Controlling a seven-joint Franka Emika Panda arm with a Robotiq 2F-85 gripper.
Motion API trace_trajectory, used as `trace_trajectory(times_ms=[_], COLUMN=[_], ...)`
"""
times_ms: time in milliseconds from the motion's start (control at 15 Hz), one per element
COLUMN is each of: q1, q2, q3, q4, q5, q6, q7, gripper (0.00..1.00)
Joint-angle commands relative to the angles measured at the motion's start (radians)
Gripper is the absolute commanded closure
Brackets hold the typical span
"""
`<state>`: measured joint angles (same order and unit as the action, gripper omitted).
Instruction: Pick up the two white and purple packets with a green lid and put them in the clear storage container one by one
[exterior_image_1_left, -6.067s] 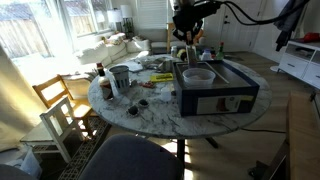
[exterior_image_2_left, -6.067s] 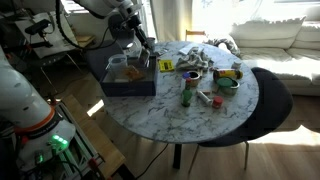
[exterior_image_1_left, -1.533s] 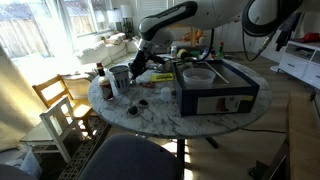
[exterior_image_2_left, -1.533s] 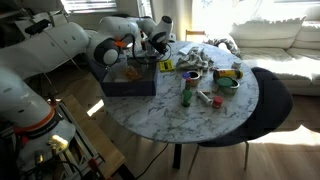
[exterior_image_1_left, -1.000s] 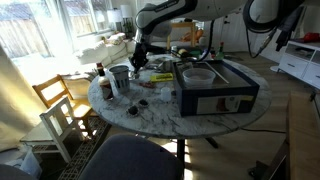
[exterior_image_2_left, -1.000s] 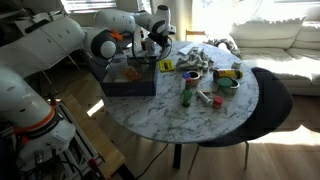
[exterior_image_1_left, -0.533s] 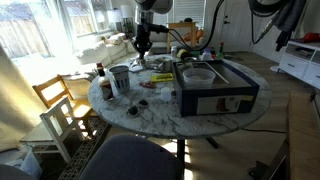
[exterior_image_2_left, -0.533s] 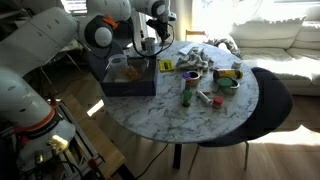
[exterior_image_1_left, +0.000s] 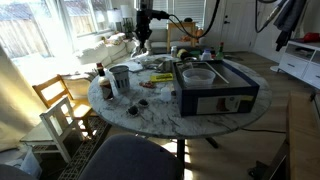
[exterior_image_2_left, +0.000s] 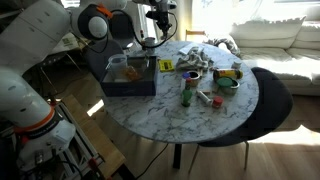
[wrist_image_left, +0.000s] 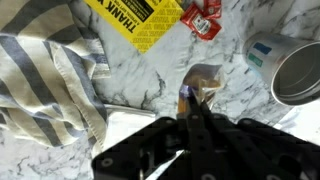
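Observation:
My gripper (wrist_image_left: 190, 104) is shut on a small white and purple packet (wrist_image_left: 197, 90), whose tip sticks out past the fingertips. In both exterior views the gripper (exterior_image_1_left: 143, 38) (exterior_image_2_left: 153, 38) hangs well above the far side of the round marble table (exterior_image_1_left: 150, 108). The clear storage container (exterior_image_1_left: 197, 74) (exterior_image_2_left: 124, 70) sits inside a dark blue box (exterior_image_1_left: 215, 100), off to the side of the gripper. I cannot make out a further packet of this kind.
Below the gripper lie a striped cloth (wrist_image_left: 40, 70), a yellow "THANK YOU" packet (wrist_image_left: 145, 20), a red packet (wrist_image_left: 205, 18) and a metal tin (wrist_image_left: 290, 65). Bottles (exterior_image_1_left: 100, 80) (exterior_image_2_left: 186, 92) stand on the table. A wooden chair (exterior_image_1_left: 60, 100) stands beside it.
The arm swung from the box to the table's far side, came down, and over the last second has risen straight up with the packet between its fingers.

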<state>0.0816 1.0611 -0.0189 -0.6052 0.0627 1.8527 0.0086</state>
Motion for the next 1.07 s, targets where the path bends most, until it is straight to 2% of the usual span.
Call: trace_trajectory(times_ms=[0,333,400,533,800,867,1000], q1=[0.040,0.090,0.065,0.077,0.080,0.071,0.094], q2=[-0.060,-0.125,-0.044,-0.060,-0.083,-0.085,-0.119], q3=[-0.036,-0.062,-0.038,-0.042,-0.047,-0.027,-0.050], q4=[-0.127,-0.325,-0.168,-0.224,-0.257,-0.254,-0.319], q5=[-0.050,-0.061,-0.048,-0.048,-0.048,-0.069,-0.060], q6=[0.149,0.431,0.335,0.400,0.406,0.401,0.414], q7=[0.014,0.139,0.077,0.108,0.117,0.126,0.115], gripper=[0.99,0.99,0.98,0.98,0.98,0.99,0.99])
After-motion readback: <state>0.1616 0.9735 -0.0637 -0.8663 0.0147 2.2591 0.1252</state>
